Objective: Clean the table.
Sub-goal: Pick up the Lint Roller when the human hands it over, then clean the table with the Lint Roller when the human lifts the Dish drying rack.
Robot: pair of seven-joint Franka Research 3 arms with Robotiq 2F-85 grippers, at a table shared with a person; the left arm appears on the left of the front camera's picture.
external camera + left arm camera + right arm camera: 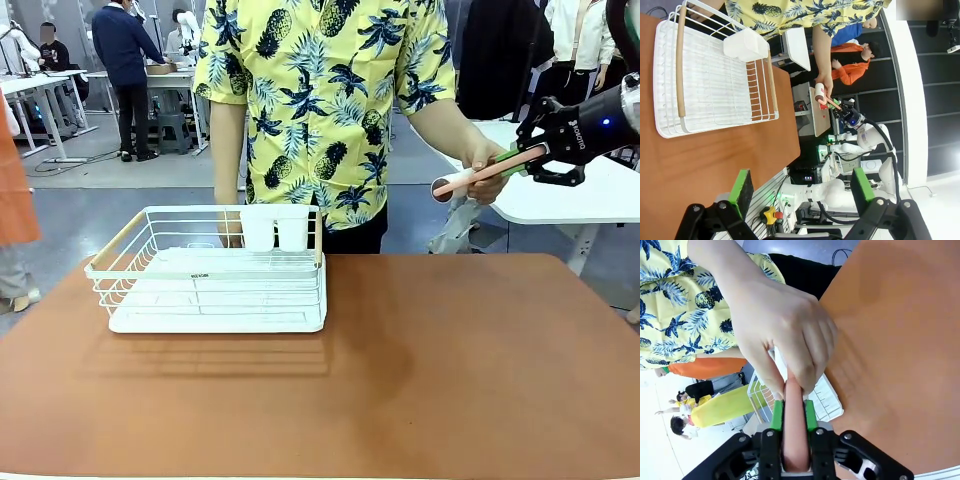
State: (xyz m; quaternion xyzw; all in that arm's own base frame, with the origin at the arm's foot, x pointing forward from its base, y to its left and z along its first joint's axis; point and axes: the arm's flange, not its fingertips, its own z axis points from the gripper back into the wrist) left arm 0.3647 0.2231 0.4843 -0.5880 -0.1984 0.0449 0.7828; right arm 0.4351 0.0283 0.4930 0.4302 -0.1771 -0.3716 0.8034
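Note:
The table (pixel 420 360) has a matte reddish-brown top. Above its far right corner my right gripper (pixel 528 157) is shut on the pink handle of a tool (pixel 485 172) with a round white end. The person's hand (pixel 487 160) grips the same handle just ahead of my fingers. In the right wrist view the handle (pixel 795 430) sits between the green pads (pixel 777 415), with the person's hand (pixel 785 325) wrapped over its far part. My left gripper (pixel 801 185) hangs open over the table (pixel 715 160), nothing between its fingers.
A white wire rack (pixel 215 290) with wooden handles stands on the table's left half, two white cups (pixel 275 228) at its back. The person stands at the far edge. A white-topped table (pixel 570 195) lies beyond the right corner.

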